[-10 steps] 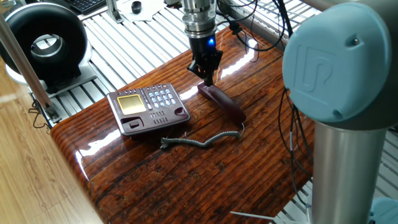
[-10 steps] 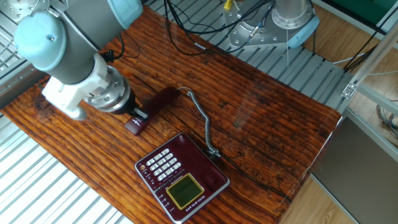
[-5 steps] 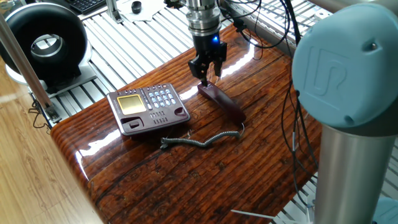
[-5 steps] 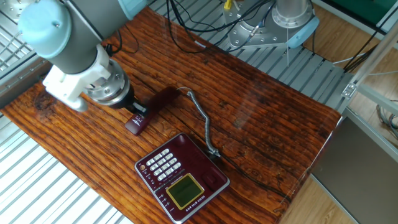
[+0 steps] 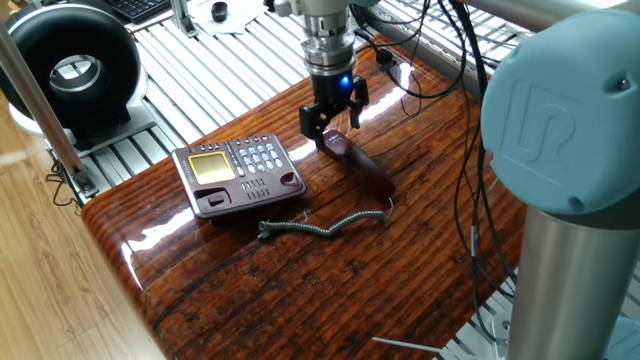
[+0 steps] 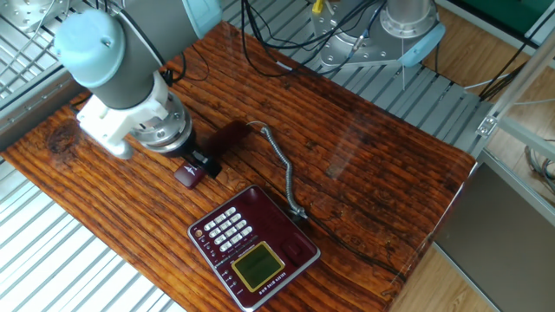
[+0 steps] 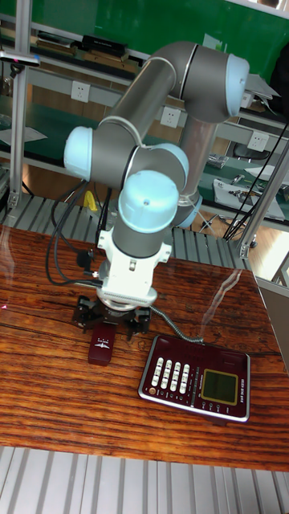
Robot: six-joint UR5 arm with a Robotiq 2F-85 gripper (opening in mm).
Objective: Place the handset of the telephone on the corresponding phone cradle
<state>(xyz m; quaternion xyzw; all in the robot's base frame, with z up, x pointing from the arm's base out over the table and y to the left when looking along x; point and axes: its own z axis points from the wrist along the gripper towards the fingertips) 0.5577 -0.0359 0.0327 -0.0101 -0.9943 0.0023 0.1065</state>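
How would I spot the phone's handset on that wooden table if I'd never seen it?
Find the flat maroon telephone with its keypad. Beside it, off the base, lies the handset: a slim glossy maroon bar under the arm's tool, trailing a grey coiled cord.

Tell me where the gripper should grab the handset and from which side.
Probably top-down, near the end of the handset farthest from the coiled cord. It lies flat on the table beside the telephone, slim enough to pinch across its width. The gripper is open above that end, a finger to either side.
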